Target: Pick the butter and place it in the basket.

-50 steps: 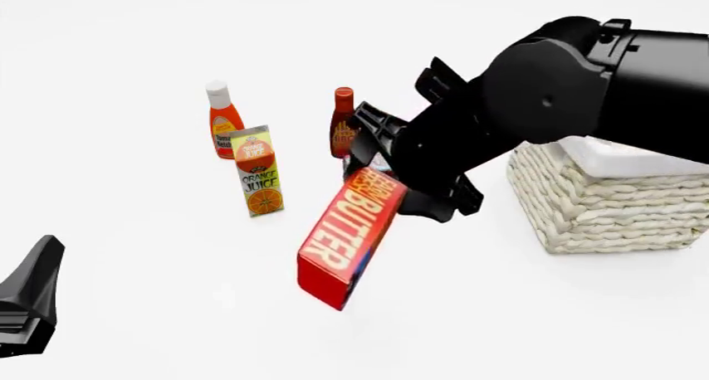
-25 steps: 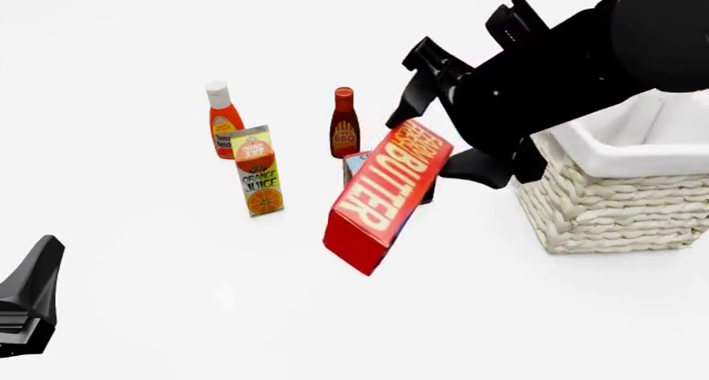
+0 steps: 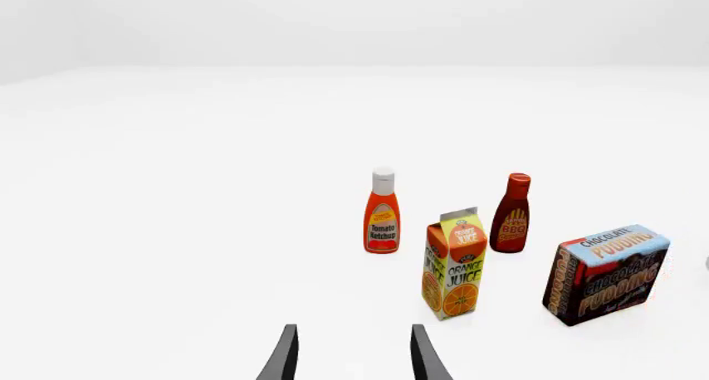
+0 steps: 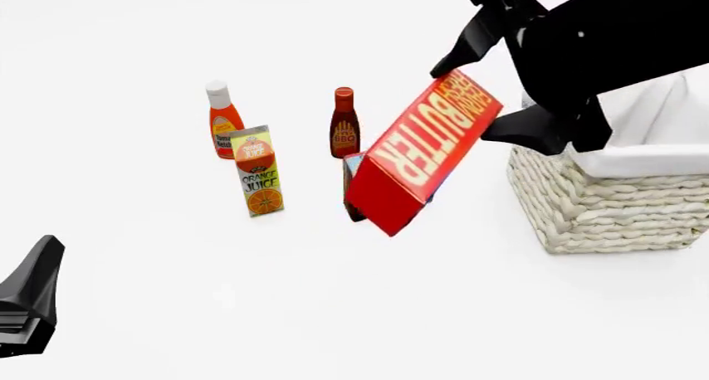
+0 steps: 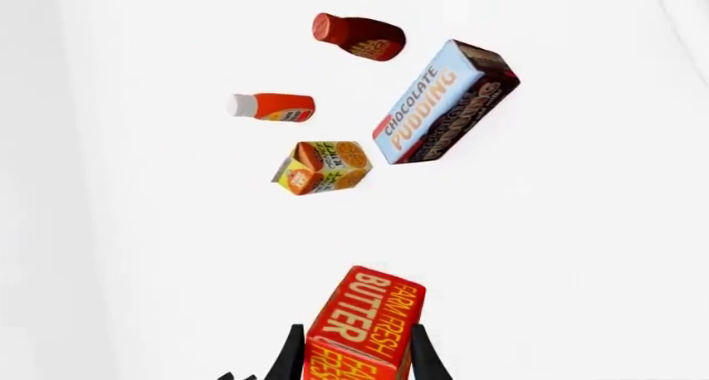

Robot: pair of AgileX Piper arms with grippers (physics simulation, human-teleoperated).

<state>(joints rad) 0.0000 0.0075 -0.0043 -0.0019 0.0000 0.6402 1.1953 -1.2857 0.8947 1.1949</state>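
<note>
The butter [image 4: 427,152], a red carton with cream lettering, hangs tilted in the air just left of the basket [image 4: 609,210]. My right gripper [image 4: 484,88] is shut on its upper end, level with the basket's cloth-lined rim. In the right wrist view the butter [image 5: 366,314] sits between the two fingers of the right gripper [image 5: 358,359], high above the table. My left gripper [image 4: 28,309] rests low at the near left. In its own view the left gripper [image 3: 354,359] is open and holds nothing.
A ketchup bottle [image 4: 225,119], an orange juice carton [image 4: 257,171] and a BBQ sauce bottle [image 4: 344,123] stand left of the butter. The chocolate pudding box [image 3: 607,272] stands behind the carton, mostly hidden in the front view. My right arm covers part of the basket's opening.
My right arm has lifted the butter up and to the right, from low over the table to beside the basket's rim. The left arm has not moved.
</note>
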